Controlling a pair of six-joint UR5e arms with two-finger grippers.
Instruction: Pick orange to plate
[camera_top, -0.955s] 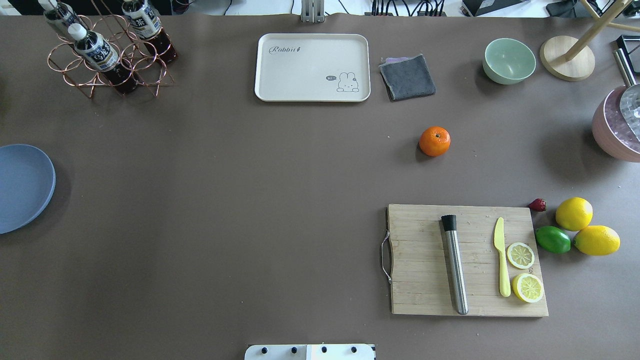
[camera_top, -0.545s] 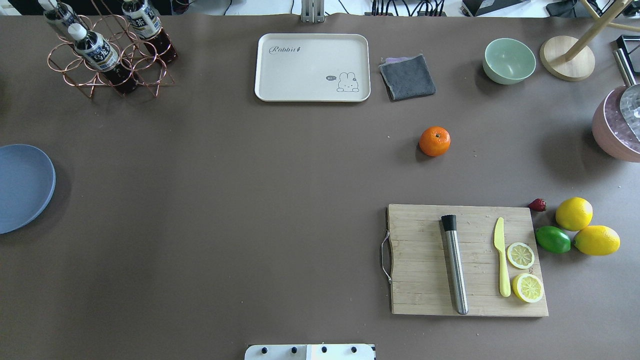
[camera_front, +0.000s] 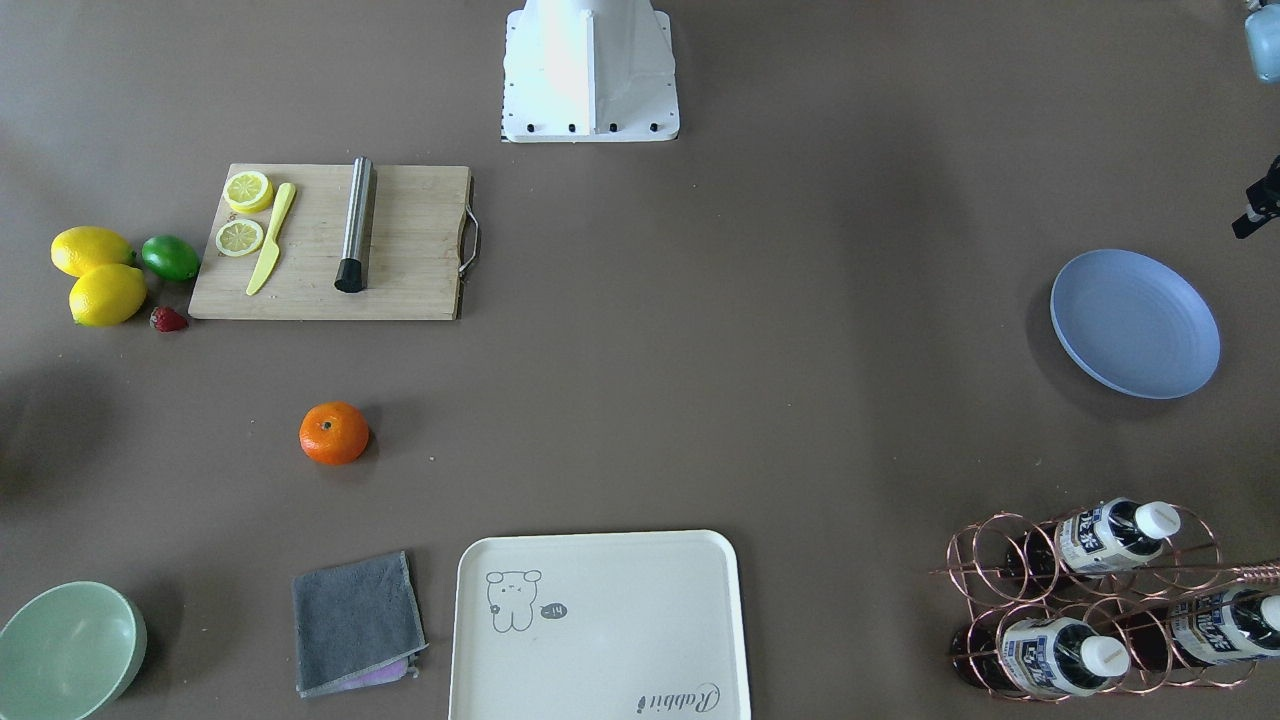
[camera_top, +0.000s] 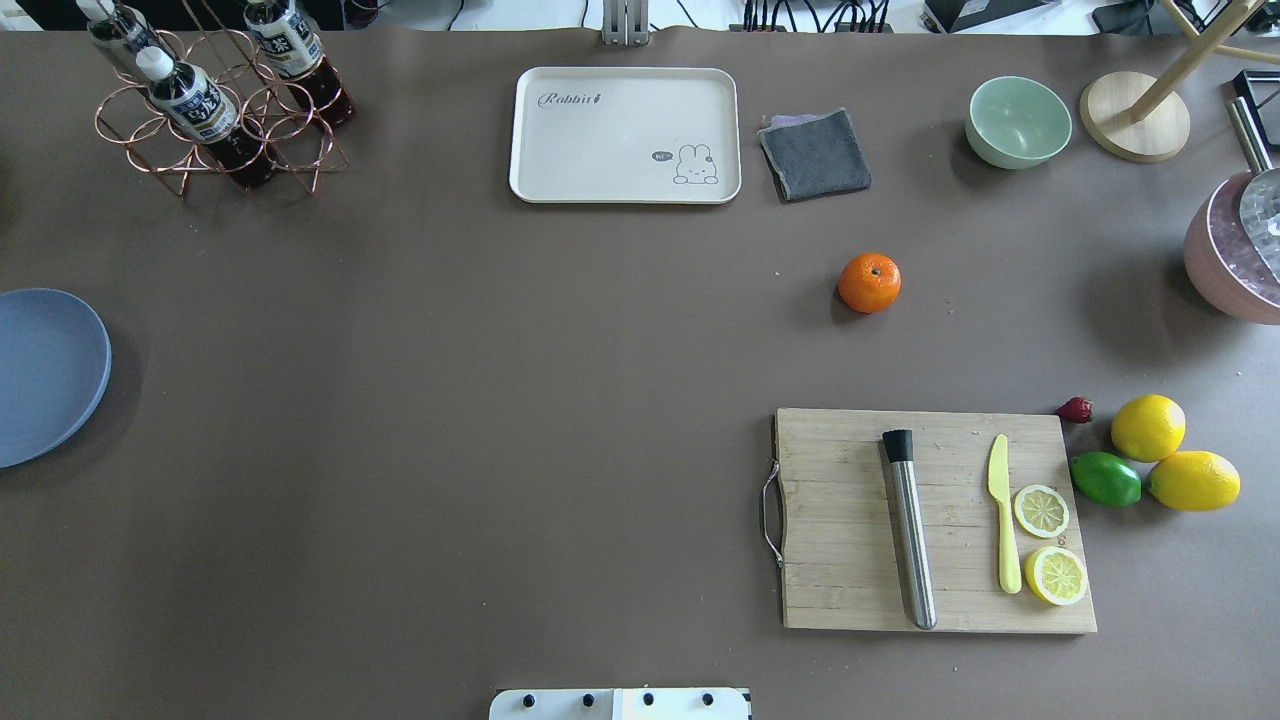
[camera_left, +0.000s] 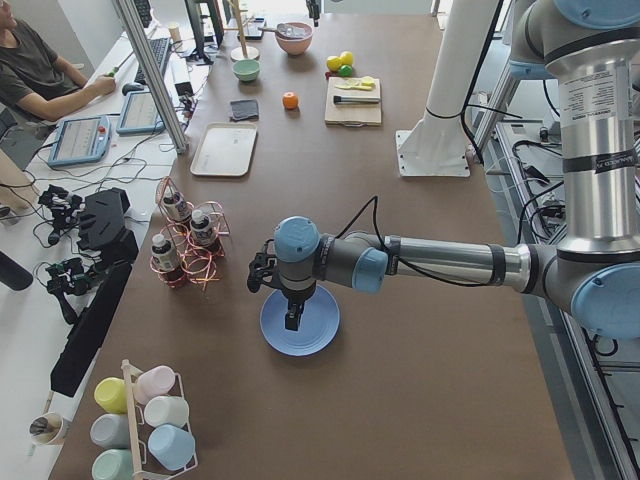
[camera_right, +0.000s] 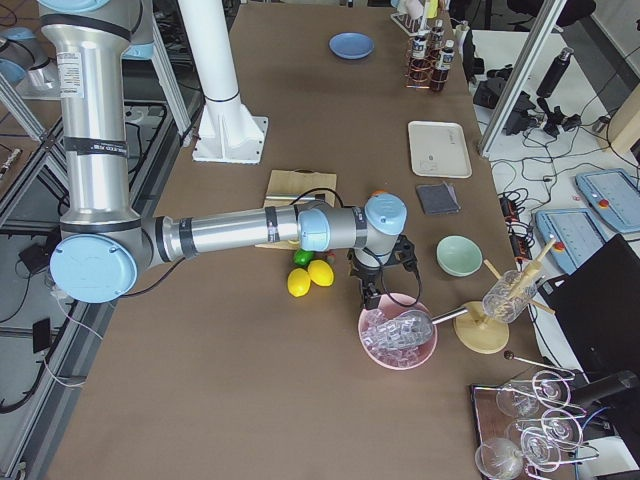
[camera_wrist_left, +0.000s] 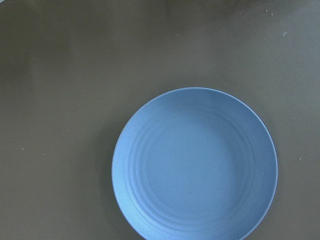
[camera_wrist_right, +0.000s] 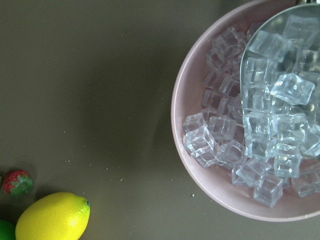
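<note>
One orange (camera_top: 869, 282) sits on the bare brown worktop (camera_top: 450, 400) in the robot's right half, between a grey cloth (camera_top: 815, 153) and a wooden cutting board (camera_top: 840, 520). It touches neither. It is round, with no long axis, and its dark stem dimple faces upward. One pale-blue plate (camera_top: 45, 375) lies flat at the far left edge, well apart from the orange and with nothing on it.

Beside the board are two whole lemons (camera_top: 1148, 427), one lime (camera_top: 1106, 479) and one strawberry (camera_top: 1075, 409). On the board lie two lemon halves (camera_top: 1041, 511), one yellow knife (camera_top: 1003, 520) and one metal cylinder (camera_top: 910, 540). Also present are one cream tray (camera_top: 600, 140), one mint bowl (camera_top: 1018, 121), three bottles (camera_top: 185, 95) in a copper rack (camera_top: 300, 150), and one pink bowl (camera_wrist_right: 180, 100) of ice cubes.

The left fingers (camera_left: 291, 320) hang above the plate, and the right fingers (camera_right: 369, 297) hang just beside the pink bowl. Whether either pair is open or closed cannot be told. Neither holds the orange.

Compared with one second ago, nothing on the worktop has moved.
</note>
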